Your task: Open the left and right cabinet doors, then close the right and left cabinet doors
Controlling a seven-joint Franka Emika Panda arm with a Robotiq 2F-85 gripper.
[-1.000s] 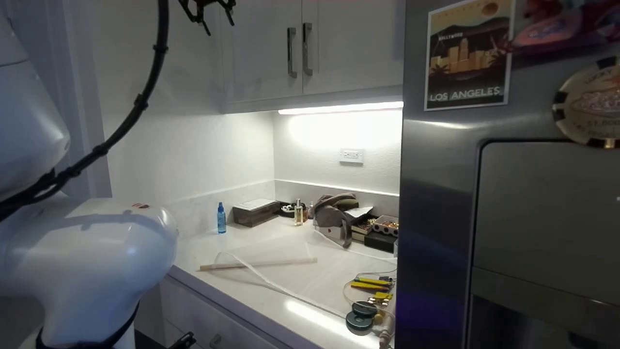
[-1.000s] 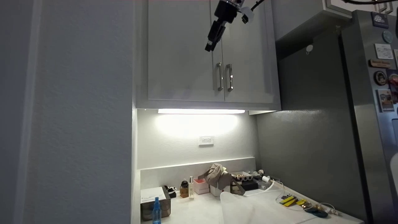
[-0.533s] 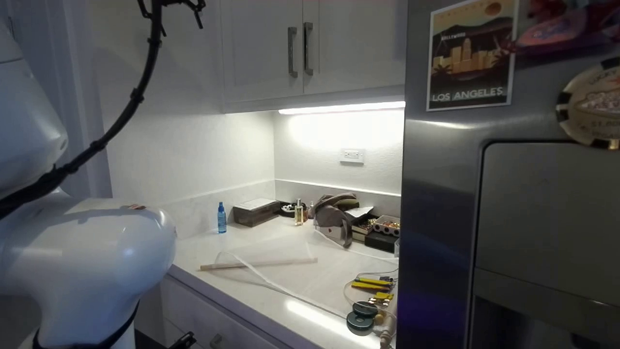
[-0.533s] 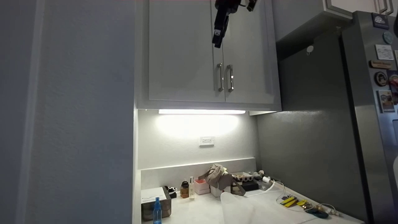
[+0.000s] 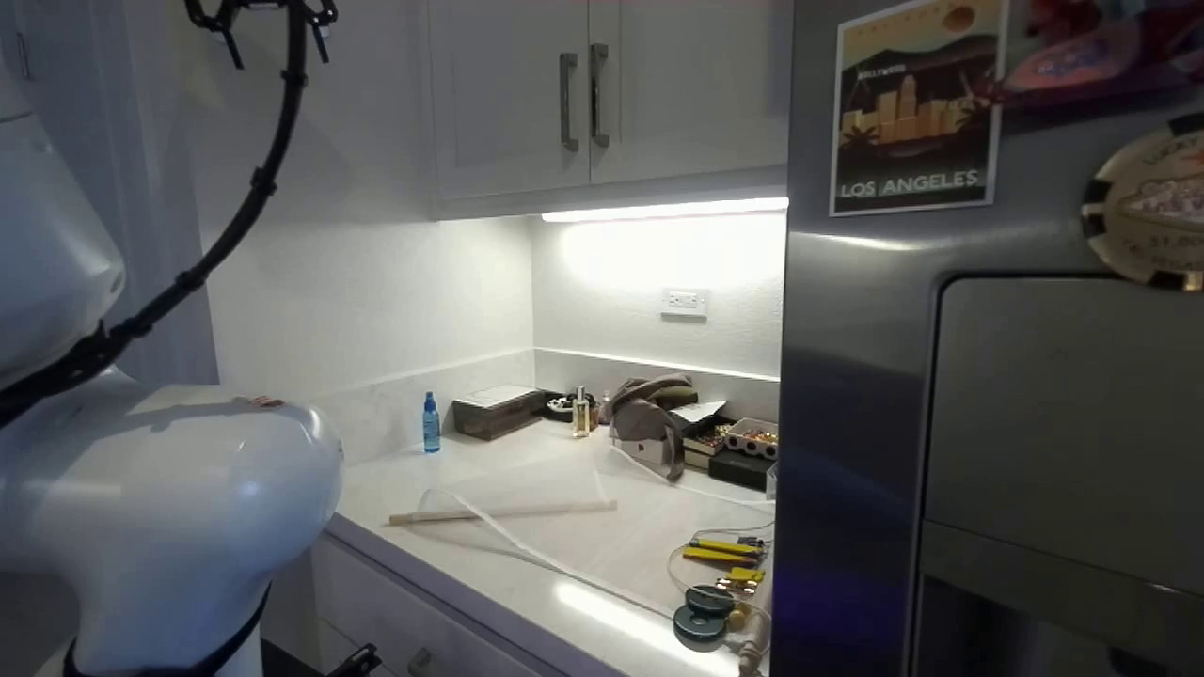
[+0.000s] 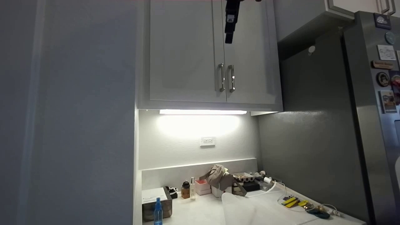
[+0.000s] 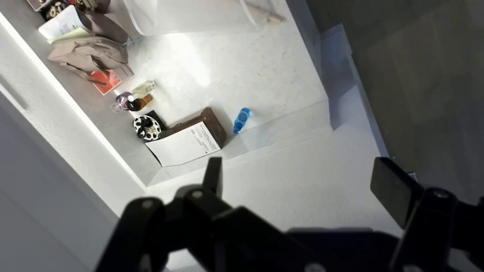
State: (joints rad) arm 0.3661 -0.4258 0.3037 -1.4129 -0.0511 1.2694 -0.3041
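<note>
Both white doors stand closed and flush in both exterior views: the left cabinet door [image 5: 508, 103] and the right cabinet door [image 5: 705, 85]. Their slim silver bar handles, the left handle [image 6: 222, 77] and the right handle [image 6: 232, 78], hang side by side at the middle seam. My gripper [image 5: 282, 62] is at the top of the picture, well left of the handles and apart from the doors. In an exterior view its dark finger [image 6: 229, 29] overlaps the doors above the handles. The wrist view shows my gripper [image 7: 298, 170] wide open, only pale wall behind the gap.
Below the cabinet runs a counter [image 5: 376, 480] with a blue spray bottle [image 5: 431, 423], a brown box [image 5: 494, 414], a grey bag [image 6: 217, 178] and yellow tools [image 6: 290, 201]. A steel fridge [image 5: 856, 376] borders the cabinet on the right. A wall [image 6: 84, 109] bounds the left.
In an exterior view my gripper has moved left, away from the handles, its fingers now farther apart. Elsewhere it shows as a move right and slightly up. The doors stayed closed.
</note>
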